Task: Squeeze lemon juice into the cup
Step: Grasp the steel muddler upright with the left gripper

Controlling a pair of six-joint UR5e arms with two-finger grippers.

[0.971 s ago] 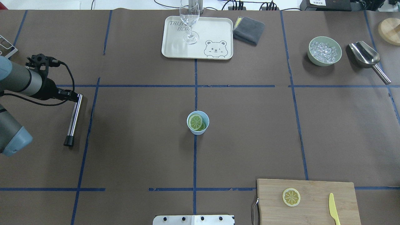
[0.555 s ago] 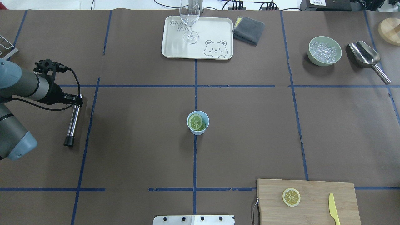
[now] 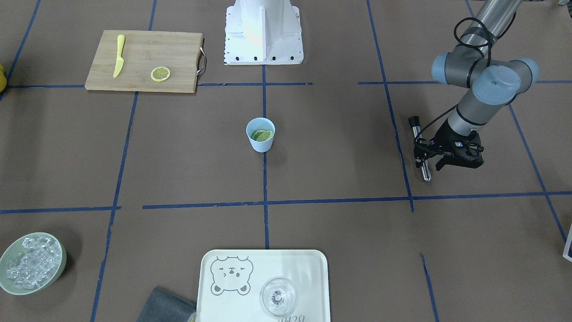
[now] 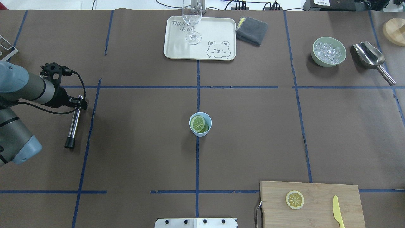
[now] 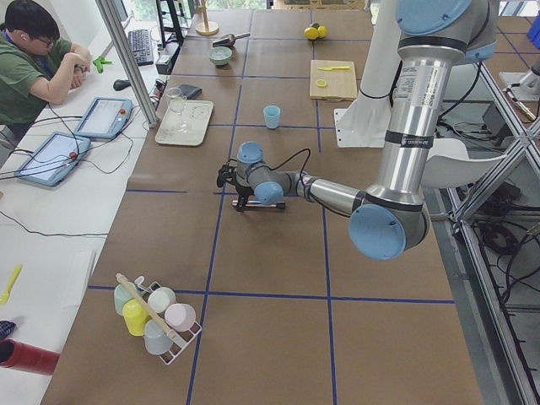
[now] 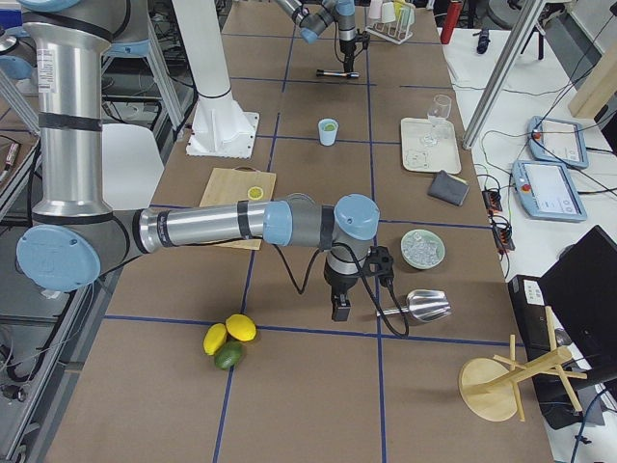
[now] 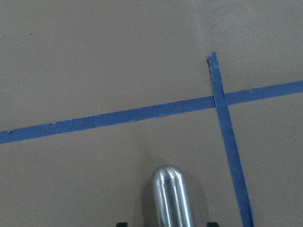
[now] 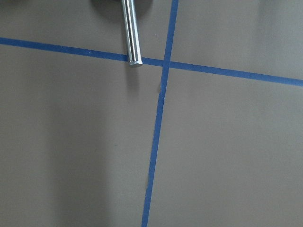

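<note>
Left arm (image 4: 31, 90) edged rightward, jaws astride the steel rod (image 4: 74, 122).

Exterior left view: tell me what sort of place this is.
Probably a robotics lab staged for drink-making trials: a robot arm over a table gridded with blue tape, an operator seated beside it with tablets.

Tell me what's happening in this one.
The left end effector sits low over a metal rod lying on the table, straddling it and apparently open. Two lemon slices sit in the blue cup; a third slice lies on the cutting board. The right end effector hangs by the ice scoop.
</note>
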